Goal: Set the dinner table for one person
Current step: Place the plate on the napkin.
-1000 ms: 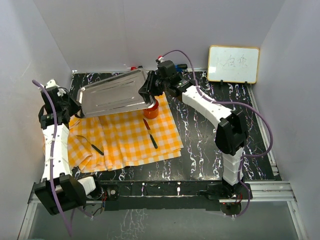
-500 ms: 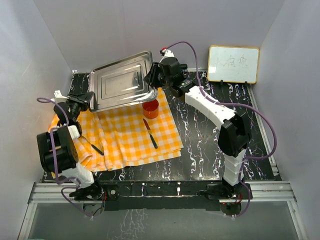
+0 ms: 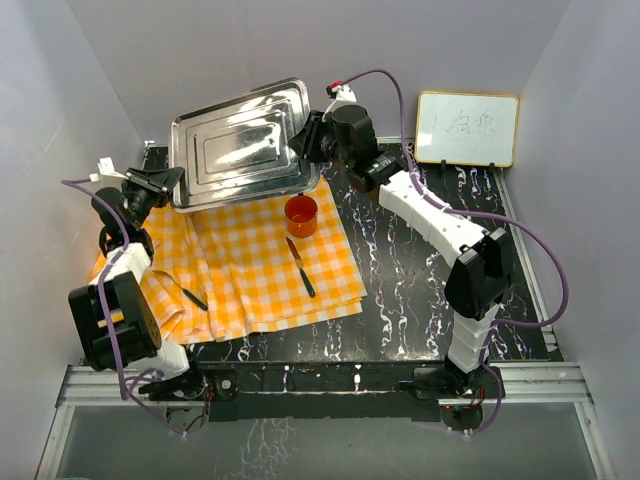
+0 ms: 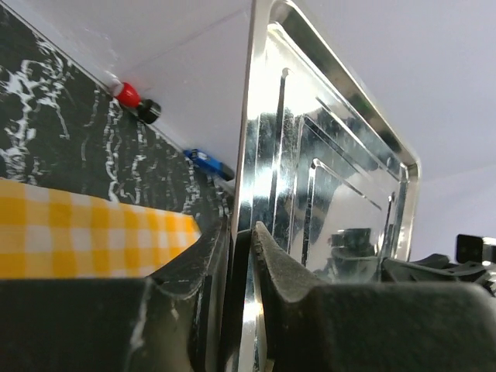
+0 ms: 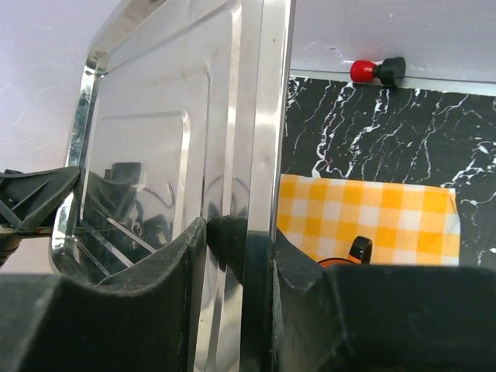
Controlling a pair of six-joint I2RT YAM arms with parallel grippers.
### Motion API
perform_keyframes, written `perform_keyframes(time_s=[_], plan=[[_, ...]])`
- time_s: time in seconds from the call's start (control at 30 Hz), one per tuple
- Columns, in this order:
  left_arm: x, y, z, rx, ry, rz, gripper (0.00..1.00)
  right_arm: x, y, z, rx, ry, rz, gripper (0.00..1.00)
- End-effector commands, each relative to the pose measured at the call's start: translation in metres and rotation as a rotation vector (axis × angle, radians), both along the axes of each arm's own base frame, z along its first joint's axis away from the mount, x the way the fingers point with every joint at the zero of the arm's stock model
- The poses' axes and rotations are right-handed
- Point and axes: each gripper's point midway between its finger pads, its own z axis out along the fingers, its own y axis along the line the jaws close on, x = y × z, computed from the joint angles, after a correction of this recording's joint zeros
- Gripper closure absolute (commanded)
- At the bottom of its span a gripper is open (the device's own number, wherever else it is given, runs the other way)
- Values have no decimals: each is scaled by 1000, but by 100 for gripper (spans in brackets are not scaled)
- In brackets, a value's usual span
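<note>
The steel tray is held in the air over the back left of the dinner table, tilted with its inside facing the camera. My left gripper is shut on its left rim and my right gripper is shut on its right rim. In the left wrist view the gripper pinches the tray's edge. In the right wrist view the gripper does the same on the tray. The orange-and-white checked cloth lies below with a red cup, a knife and a dark-handled utensil on it.
A small whiteboard leans on the back wall at the right. A red-and-black clip and a blue one sit at the table's back edge. White walls close in the left, back and right.
The tray has risen a little higher and tipped more upright toward the back wall, uncovering the red cup. Both grippers kept their hold on its rims; the left arm swung back and folded.
</note>
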Motion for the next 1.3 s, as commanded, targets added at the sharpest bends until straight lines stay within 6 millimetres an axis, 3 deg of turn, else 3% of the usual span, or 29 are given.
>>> perform_keyframes(time_s=[0.0, 0.13, 0.27, 0.53, 0.57, 0.67, 0.77, 0.87, 0.93, 0.97, 1.17, 1.27], plan=[[-62, -92, 42, 193, -33, -429, 100, -84, 95, -31, 28, 56, 429, 85], [-73, -70, 24, 196, 101, -376, 100, -89, 95, -39, 27, 84, 452, 87], [-76, -46, 10, 305, 202, -295, 100, -90, 92, -42, 14, 97, 444, 87], [-73, -58, 17, 205, 90, -398, 100, -76, 80, -47, -45, 76, 355, 81], [-74, -60, 19, 180, 73, -413, 100, -76, 78, -44, -40, 66, 346, 81], [-75, -65, 27, 129, 20, -440, 100, -72, 73, -40, -32, 43, 318, 96], [-81, -71, 45, 77, -82, -476, 100, -71, 63, -34, 10, 31, 330, 94], [-86, -74, 61, 29, -159, -513, 100, -80, 37, -5, 262, -33, 440, 83], [-83, -72, 64, -2, -179, -520, 100, -97, -1, 48, 513, -188, 517, 86], [-84, -73, 68, -4, -204, -525, 100, -101, -18, 57, 584, -201, 537, 86], [-86, -72, 79, -85, -253, -558, 100, -122, -85, 81, 823, -252, 750, 85], [-87, -72, 78, -116, -257, -572, 100, -121, -98, 79, 917, -203, 842, 85]])
